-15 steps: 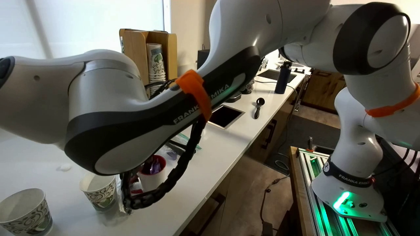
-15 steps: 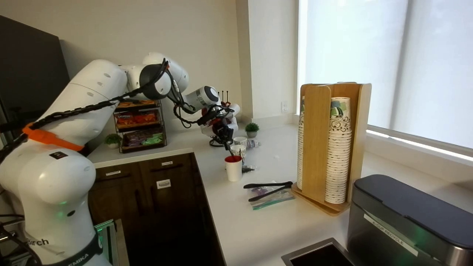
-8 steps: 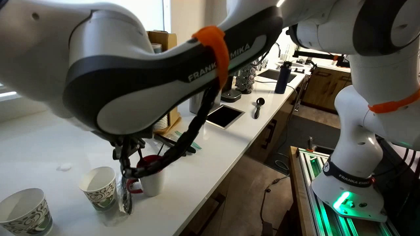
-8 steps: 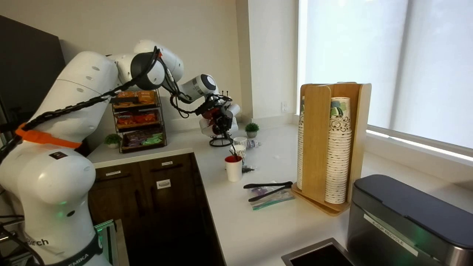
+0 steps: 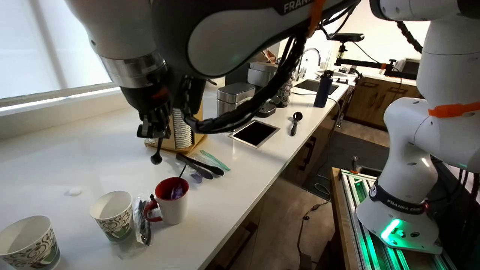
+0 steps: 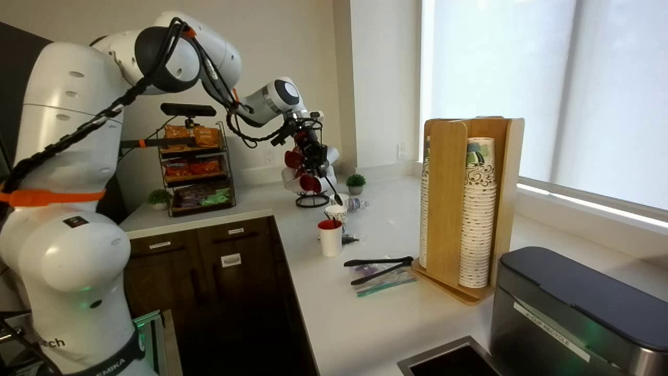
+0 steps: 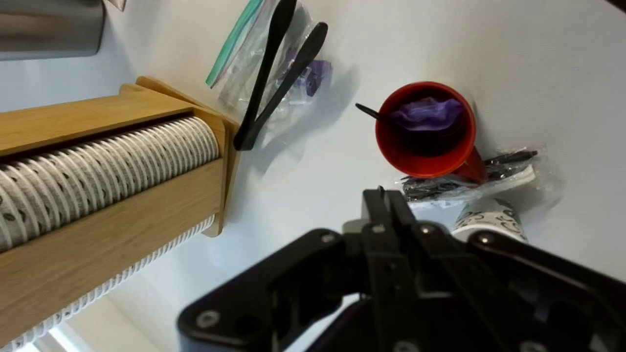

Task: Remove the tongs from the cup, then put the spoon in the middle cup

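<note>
There's the spoon (image 5: 156,157), black, hanging bowl-down in the air above the counter (image 5: 93,157). Its long axis looks near upright in an exterior view, yet the bowl (image 6: 338,200) sits out along a clear slant in an exterior view, so it's tilted. And the gripper (image 7: 387,198) has it: fingers (image 7: 375,210) pinched almost together, slim handle (image 5: 160,143) caught between them, most of that grip hidden from the wrist camera.

Now for the relation that decides everything! The middle cup (image 5: 112,215) stands upright, lower than the bowl and off to one side, away from the wooden dispenser (image 6: 448,209). In the wrist view it peeks out right of the fingertips, partly covered by the gripper. So the move looks like a sideways carry, then straight down, bowl first; leave that slant in and the bowl could catch the paper rim.

Just beside the middle cup lies a clear packet (image 5: 143,223), and past that the white cup (image 5: 176,210), red inside, a thin black stick (image 5: 182,171) poking above its rim. On the opposite flank, the larger patterned cup (image 5: 32,243). Out by the dispenser, the tongs (image 7: 299,61) lie on a plastic bag (image 7: 239,63), free of any cup, so the first half of the job looks done.
</note>
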